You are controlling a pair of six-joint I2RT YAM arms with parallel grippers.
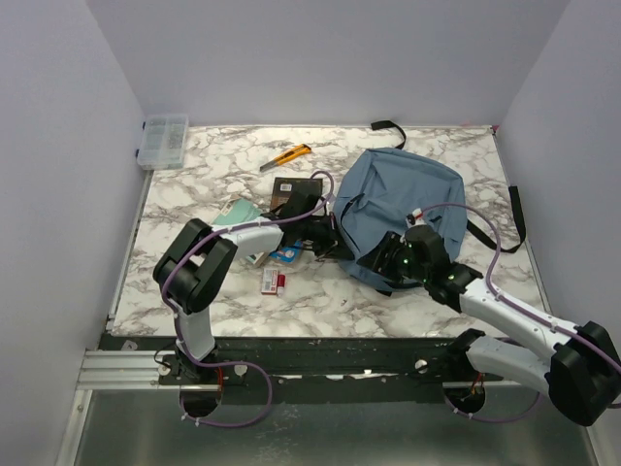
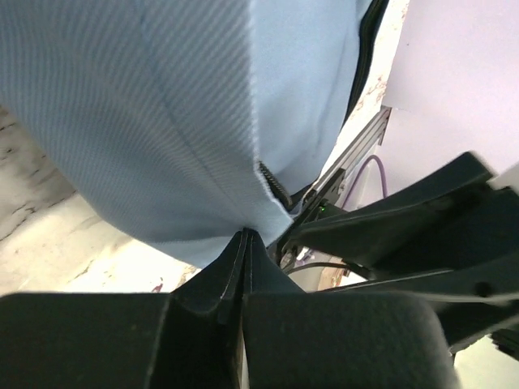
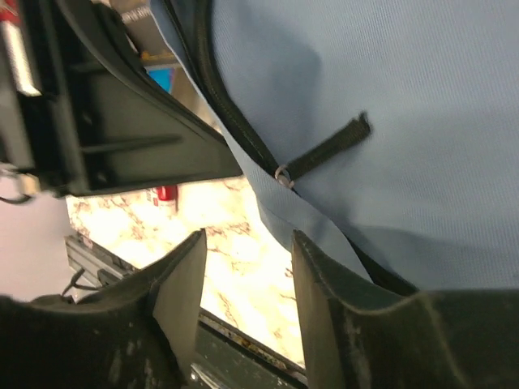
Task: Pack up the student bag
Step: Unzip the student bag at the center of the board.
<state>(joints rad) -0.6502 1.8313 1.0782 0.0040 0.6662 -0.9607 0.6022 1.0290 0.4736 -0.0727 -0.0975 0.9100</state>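
Student bag, dusty-blue twill fabric

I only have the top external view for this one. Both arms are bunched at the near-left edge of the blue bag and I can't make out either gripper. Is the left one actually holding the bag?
Observer: Yes, as far as the left wrist view shows. The left gripper is shut, and its tips appear to pinch the lower fabric edge of the student bag.
Operator: And the right one?
Observer: The right gripper is open and holds nothing. The bag's fabric lies just beyond it.
Operator: Any zipper pull near it?
Observer: Yes, a black zipper pull lies on the fabric just ahead of the open gripper, and nothing is touching it.
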